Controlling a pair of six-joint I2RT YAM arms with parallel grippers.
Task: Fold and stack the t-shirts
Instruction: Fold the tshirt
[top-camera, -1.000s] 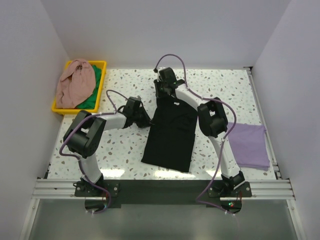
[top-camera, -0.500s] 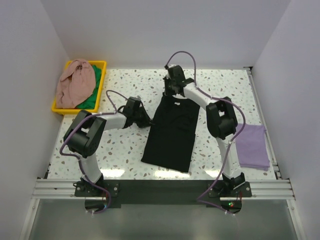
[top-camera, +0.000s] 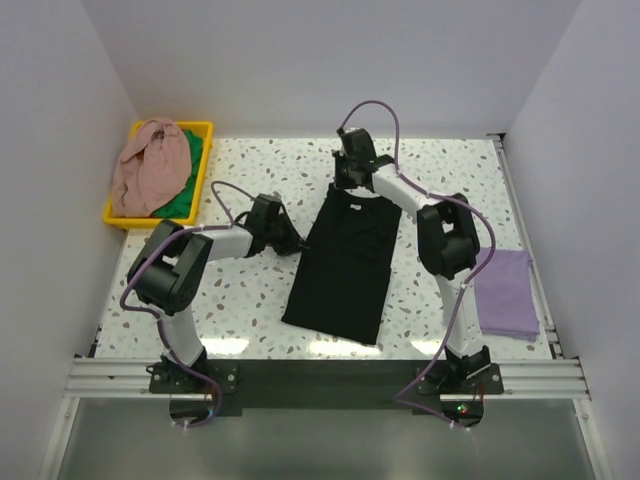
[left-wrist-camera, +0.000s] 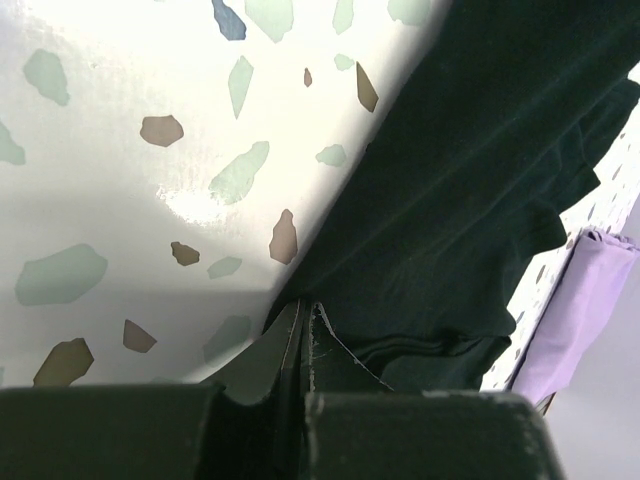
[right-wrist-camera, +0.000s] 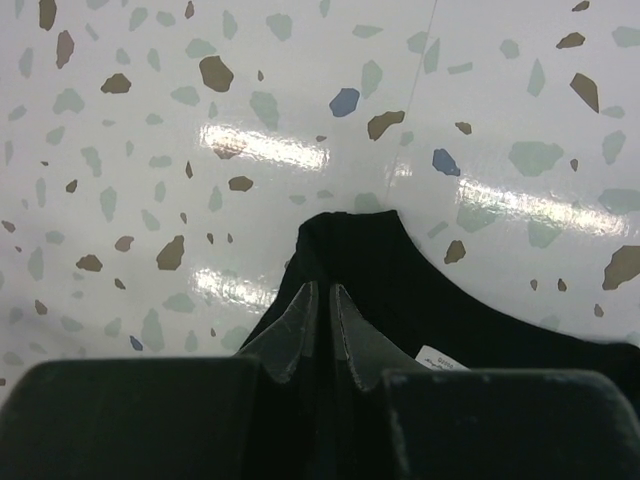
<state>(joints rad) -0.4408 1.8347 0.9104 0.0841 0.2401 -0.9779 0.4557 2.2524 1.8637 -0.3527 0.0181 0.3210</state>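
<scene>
The black t-shirt lies flat near the middle of the speckled worktop, folded into a long narrow shape with its collar at the far end and its hem towards the arm bases.

The left pincer sits low at the shirt's left edge, below the sleeve. Its fingers are clenched on a pinch of black cloth that rises to the tips. The right pincer is at the collar end. Its fingers are drawn almost together over the neckline, gripping the cloth just beside the white label.

The lavender t-shirt rests folded at the right of the worktop, well apart from the black one. The pink t-shirt is heaped on the green t-shirt in the yellow bin at the far left corner.

Compared with a second ago, the right pincer has shifted to the right and towards the far edge. The pinched cloth has gone with it, but the rest of the shirt's top lies much as it did. The left pincer is where it was. The right pincer has closed further since then.
</scene>
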